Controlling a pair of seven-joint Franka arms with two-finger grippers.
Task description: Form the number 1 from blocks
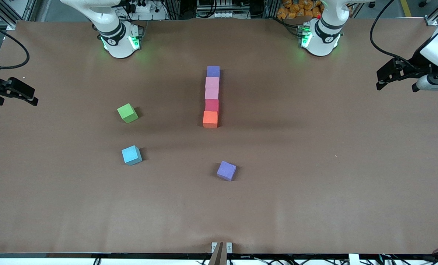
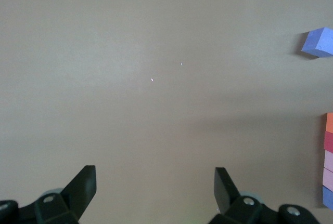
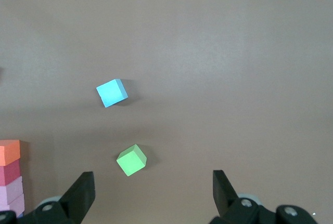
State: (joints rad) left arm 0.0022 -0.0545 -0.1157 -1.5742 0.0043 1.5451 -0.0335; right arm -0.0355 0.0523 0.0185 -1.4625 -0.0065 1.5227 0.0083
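At table ends, left gripper (image 2: 155, 187) & right gripper (image 3: 153, 190) wait, jaws apart.

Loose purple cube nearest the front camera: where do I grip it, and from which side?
Come straight down from above on the loose purple cube and close on two facing side walls. It lies flat but turned askew to the column of blocks, so rotate the wrist to match. Nothing crowds it. Both the left gripper and the right gripper are open.

High front view, two downward wrist views
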